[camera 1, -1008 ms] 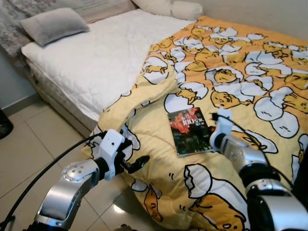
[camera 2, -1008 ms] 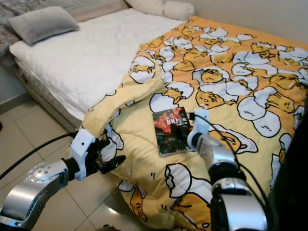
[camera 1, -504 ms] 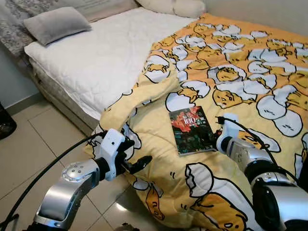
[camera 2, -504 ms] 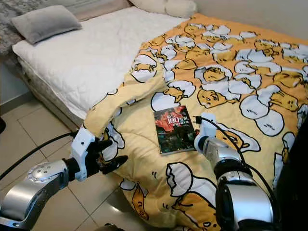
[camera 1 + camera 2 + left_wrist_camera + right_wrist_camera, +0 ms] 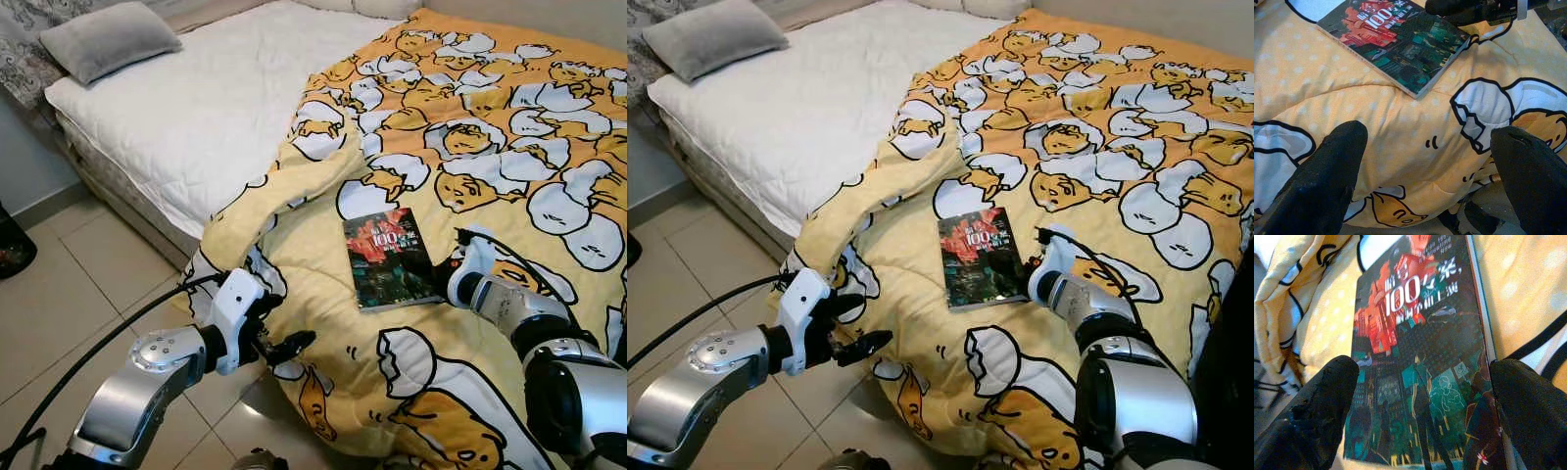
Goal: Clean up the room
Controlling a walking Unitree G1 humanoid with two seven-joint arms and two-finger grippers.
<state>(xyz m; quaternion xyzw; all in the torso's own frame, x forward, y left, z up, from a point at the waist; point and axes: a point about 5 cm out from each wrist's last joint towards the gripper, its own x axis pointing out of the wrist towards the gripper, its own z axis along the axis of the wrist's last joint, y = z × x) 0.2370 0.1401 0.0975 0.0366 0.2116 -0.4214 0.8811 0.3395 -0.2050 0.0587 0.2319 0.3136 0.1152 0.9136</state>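
Jaws spread wide and empty, the right gripper (image 5: pixel 1415 396) straddles the book (image 5: pixel 390 259) lying flat on the soft duvet (image 5: pixel 509 127) mid-bed; light, thin and slick-covered, it probably pinches best across its right edge.

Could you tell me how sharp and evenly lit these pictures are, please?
Eye views: sharp, evenly lit, a glare spot on the floor tiles. Right wrist view: the book readable, the fingers soft. Left wrist view: the duvet clear, shaded underneath.
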